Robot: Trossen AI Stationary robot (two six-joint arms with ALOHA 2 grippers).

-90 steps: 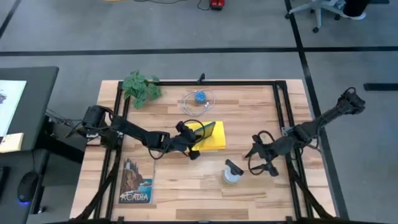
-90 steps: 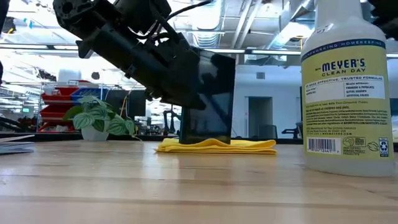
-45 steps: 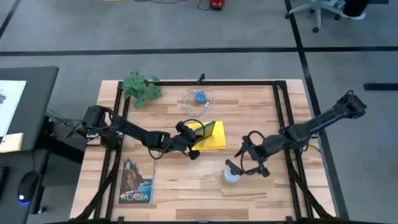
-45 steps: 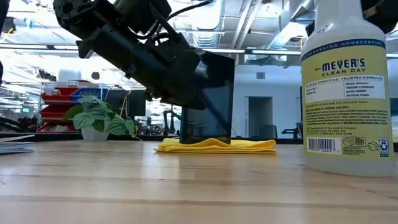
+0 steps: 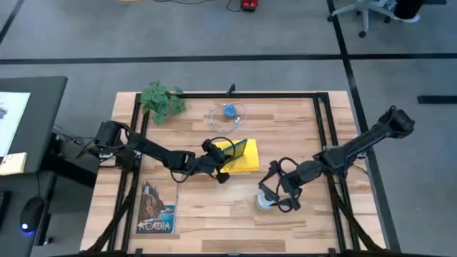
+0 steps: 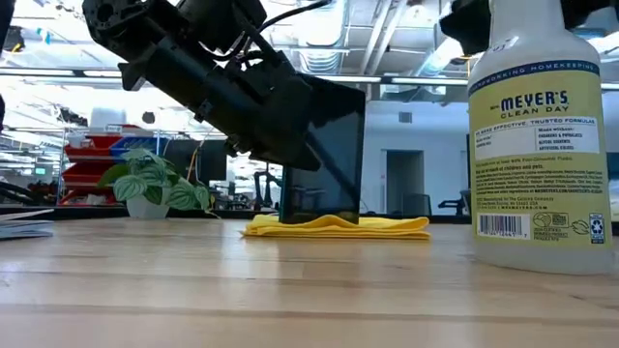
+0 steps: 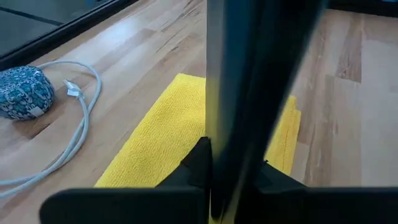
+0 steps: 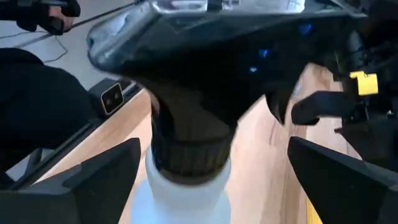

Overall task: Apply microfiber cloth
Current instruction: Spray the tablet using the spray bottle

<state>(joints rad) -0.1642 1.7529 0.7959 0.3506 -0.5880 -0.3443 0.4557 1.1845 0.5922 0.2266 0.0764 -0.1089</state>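
Since the earlier frames, right gripper (image 5: 273, 194) has advanced left to the spray bottle (image 5: 265, 202), fingers spread either side of its black head, gripping nothing. Left gripper (image 5: 223, 161) clamps the dark tablet (image 6: 324, 155) upright upon the microfiber cloth (image 5: 243, 158), mid-table. Soft, light and limp, the cloth is probably best pinched at its free right edge. The tablet hides part of the cloth.

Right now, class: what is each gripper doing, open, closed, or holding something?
Left gripper: shut on the tablet, held upright on the microfiber cloth.
Right gripper: open around the spray bottle.
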